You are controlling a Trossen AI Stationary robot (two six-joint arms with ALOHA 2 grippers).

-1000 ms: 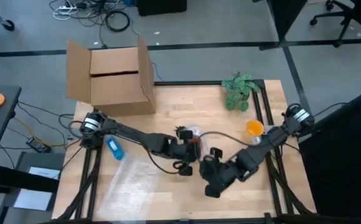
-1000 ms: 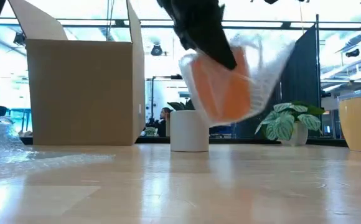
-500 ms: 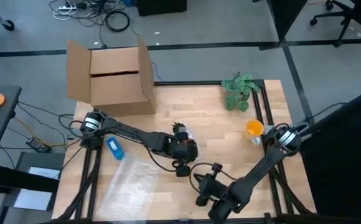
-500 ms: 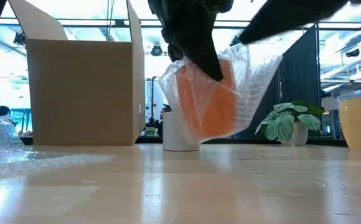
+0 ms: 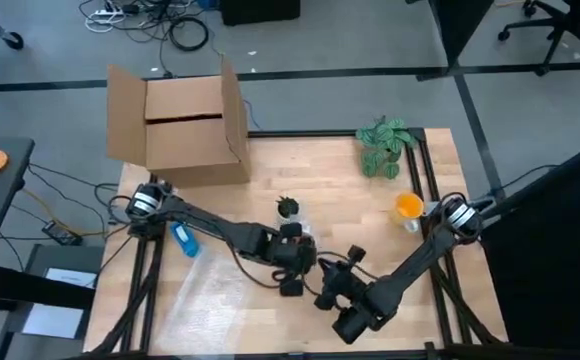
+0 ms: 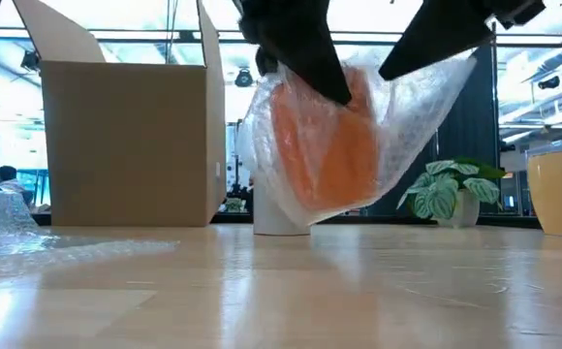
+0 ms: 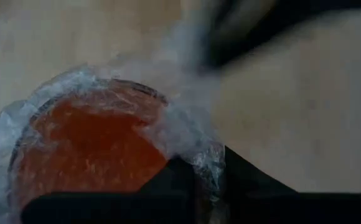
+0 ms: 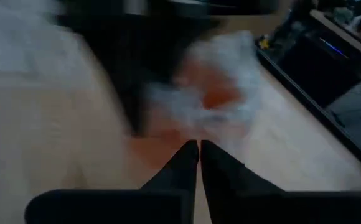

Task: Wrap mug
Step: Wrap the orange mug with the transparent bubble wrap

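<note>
Overhead, the room is mostly grey floor [image 5: 370,40], with a tangle of cables [image 5: 160,25] at the far side and office chair bases [image 5: 555,25] in the far right corner. The wooden table [image 5: 270,175] fills the middle, set in a dark frame. On its far left corner stands an open cardboard box [image 5: 175,125], flaps up. A sheet of bubble wrap [image 5: 215,290] lies flat on the near left part of the table. A small potted plant [image 5: 382,145] sits at the far right corner, with a yellow cup [image 5: 408,207] nearer along the right edge and a blue object [image 5: 183,238] near the left edge. In the low view a white cylinder [image 6: 279,215] stands on the wood behind the arms, and glass walls and a dark curtain [image 6: 470,136] close the room beyond.

The orange mug [image 6: 325,145], loosely bagged in bubble wrap, hangs clear above the table near its middle, tilted. The left gripper [image 7: 196,171] is pinched on the mug's rim together with the film. The right gripper [image 8: 198,149] is just beside it on the near right; its fingers are pressed together, and the low view shows it pulling the film taut at the upper right.
</note>
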